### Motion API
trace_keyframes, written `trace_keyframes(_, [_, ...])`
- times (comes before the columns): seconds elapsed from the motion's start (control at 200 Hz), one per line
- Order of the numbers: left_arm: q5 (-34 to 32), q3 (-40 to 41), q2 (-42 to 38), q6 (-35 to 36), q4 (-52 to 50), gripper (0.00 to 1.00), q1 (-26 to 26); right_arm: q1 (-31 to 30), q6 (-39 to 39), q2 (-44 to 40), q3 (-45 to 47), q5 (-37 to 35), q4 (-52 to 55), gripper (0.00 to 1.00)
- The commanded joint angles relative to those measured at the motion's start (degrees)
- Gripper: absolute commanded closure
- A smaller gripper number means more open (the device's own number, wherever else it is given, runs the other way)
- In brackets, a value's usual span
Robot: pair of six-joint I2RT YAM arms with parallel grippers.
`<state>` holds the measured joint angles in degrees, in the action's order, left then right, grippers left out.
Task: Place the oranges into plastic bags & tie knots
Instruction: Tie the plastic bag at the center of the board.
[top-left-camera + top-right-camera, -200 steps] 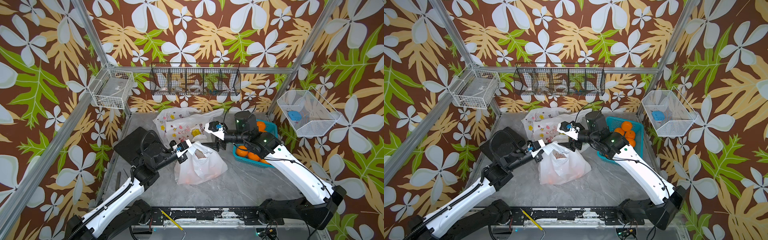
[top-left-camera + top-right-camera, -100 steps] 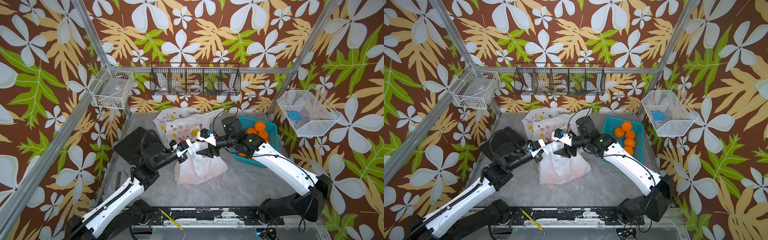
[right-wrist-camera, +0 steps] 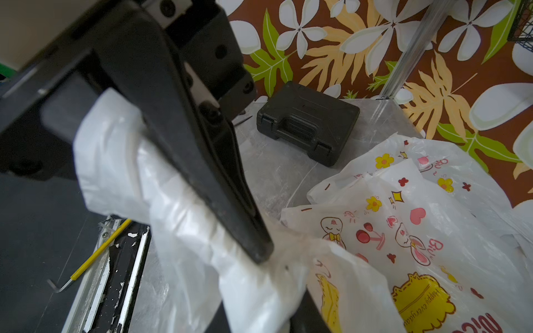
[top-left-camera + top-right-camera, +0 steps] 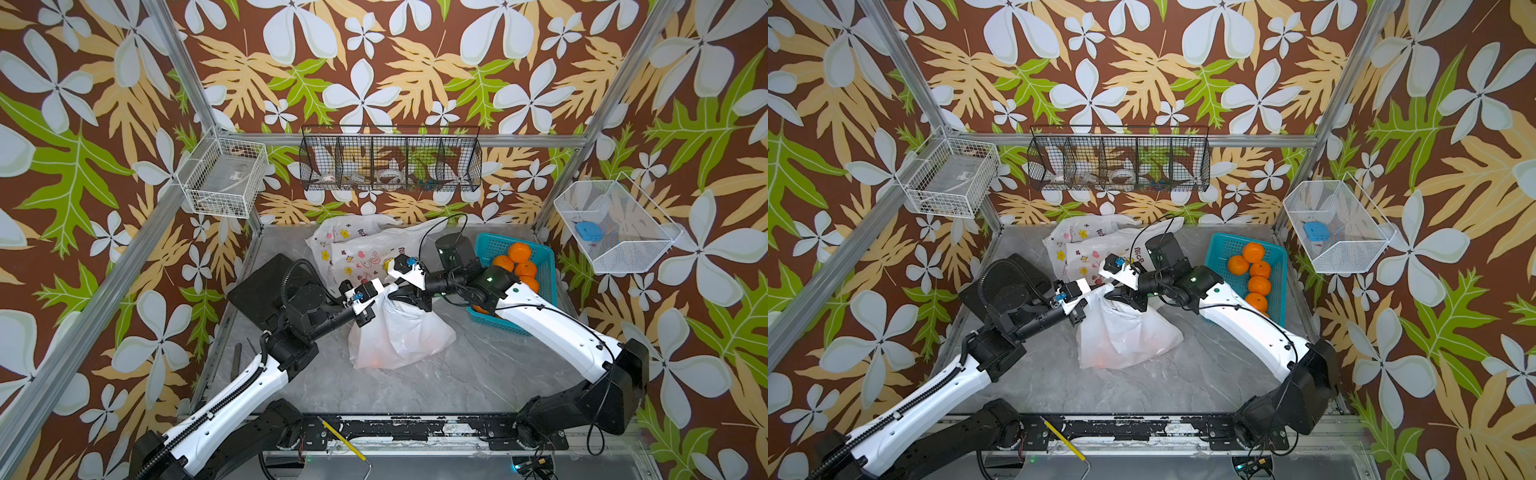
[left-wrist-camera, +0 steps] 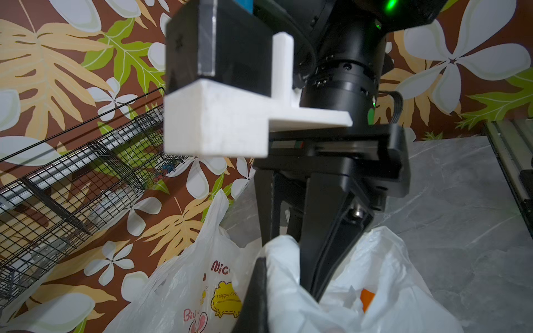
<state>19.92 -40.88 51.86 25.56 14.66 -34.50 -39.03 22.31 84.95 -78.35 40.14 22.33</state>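
A translucent white plastic bag [image 4: 401,338] [image 4: 1127,338] stands mid-table with orange fruit glowing faintly through it [image 5: 367,297]. My left gripper [image 4: 374,300] [image 4: 1089,301] is shut on the bag's bunched top handle [image 5: 284,259], its dark finger [image 5: 257,291] pressed against the plastic. My right gripper [image 4: 394,291] [image 4: 1113,294] meets it from the other side, jaws closed round the same handle strip [image 3: 259,291]. Several oranges [image 4: 519,252] [image 4: 1253,252] lie in the teal basket [image 4: 492,245]. Two more printed plastic bags [image 4: 357,245] [image 3: 403,230] lie flat at the back.
A black case [image 4: 266,286] [image 3: 308,124] sits at the left behind my left arm. Wire baskets hang on the back wall [image 4: 390,162], the left post [image 4: 224,178] and the right wall [image 4: 615,228]. A yellow-handled hex key [image 4: 340,441] lies on the front rail.
My right gripper has come down to the bag's top and closed its jaws on the handle. The left gripper has kept its hold in place.
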Motion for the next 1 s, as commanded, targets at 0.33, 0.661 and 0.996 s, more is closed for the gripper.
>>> trace_keyframes(0.33, [-0.06,0.0,-3.12,-8.6,-0.51,1.0,0.05,-0.39,-3.93,-9.3,5.03,-23.87,-11.13,1.0])
trace_keyframes(0.661, [1.19,1.2,-3.62,-16.46,1.27,1.0,-1.19,-3.44,-2.85,-13.22,17.08,-29.73,-25.33,1.0])
trace_keyframes(0.996, [1.32,3.06,-3.26,-12.01,3.01,1.0,-1.2,-3.03,3.53,-10.22,7.91,-20.11,-8.02,0.47])
